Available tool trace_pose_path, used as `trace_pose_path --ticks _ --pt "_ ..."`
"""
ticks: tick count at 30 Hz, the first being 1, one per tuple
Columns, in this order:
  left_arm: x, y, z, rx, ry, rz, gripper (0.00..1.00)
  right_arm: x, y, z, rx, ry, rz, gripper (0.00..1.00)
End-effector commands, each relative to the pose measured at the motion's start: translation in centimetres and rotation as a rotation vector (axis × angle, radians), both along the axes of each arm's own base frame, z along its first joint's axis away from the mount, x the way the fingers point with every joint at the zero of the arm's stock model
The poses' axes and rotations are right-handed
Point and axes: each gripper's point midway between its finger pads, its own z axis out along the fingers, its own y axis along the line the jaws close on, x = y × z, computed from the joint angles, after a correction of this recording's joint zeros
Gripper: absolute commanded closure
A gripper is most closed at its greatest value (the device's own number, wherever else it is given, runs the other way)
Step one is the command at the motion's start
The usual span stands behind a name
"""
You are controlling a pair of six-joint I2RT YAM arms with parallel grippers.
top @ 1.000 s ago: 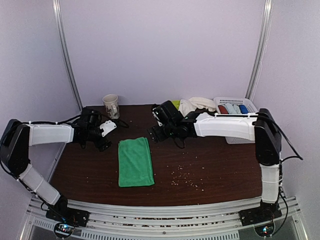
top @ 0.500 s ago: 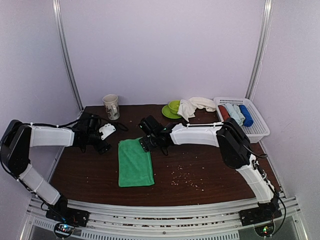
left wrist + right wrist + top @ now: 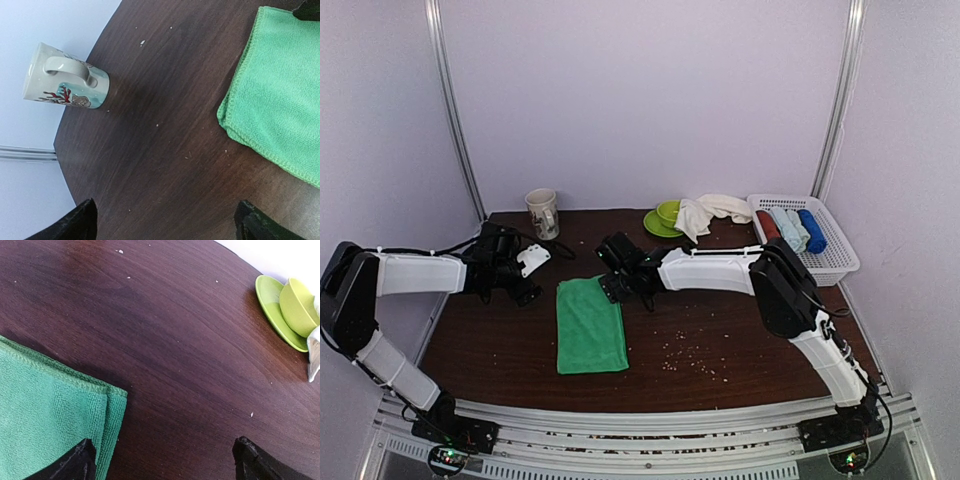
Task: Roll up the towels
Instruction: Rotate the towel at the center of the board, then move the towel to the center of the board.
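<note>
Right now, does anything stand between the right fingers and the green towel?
Nothing visible does. The open right fingers hang just above the green towel, at its far right corner.

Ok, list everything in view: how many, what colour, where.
green towel: one, bright green, folded flat, left of table centre
cream-white towel: one, cream, bunched beside the cup
mug: one, beige, pictured, back left
cup and saucer: one each, lime green, back centre
basket: one, white, back right
towel rolls: four, red, pale grey, pale blue, dark blue, in the basket
crumbs: scattered, pale, near front
table: one, dark brown
left tool: one, black, open, left of the green towel's far end
right tool: one, black, open, over its far right corner
</note>
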Motion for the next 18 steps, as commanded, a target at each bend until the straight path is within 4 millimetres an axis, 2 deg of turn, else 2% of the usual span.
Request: trace_pose_path --ticks 1,10,16,18 --pt "0.2 -0.3 1.5 -0.017 -0.055 -0.012 0.02 0.2 1.0 0.0 0.031 -0.003 0.024 0.05" --pt "0.1 -0.4 1.7 -0.018 -0.061 -0.021 0.02 0.3 1.4 0.8 0.079 -0.010 0.012 0.05" --pt "0.0 -0.4 1.6 -0.020 -0.063 -0.025 0.02 0.0 0.9 -1.8 0.030 0.027 0.004 0.06" --pt "-0.1 -0.3 1.4 -0.016 -0.059 -0.029 0.02 0.3 1.1 -1.7 0.033 0.021 0.001 0.06"
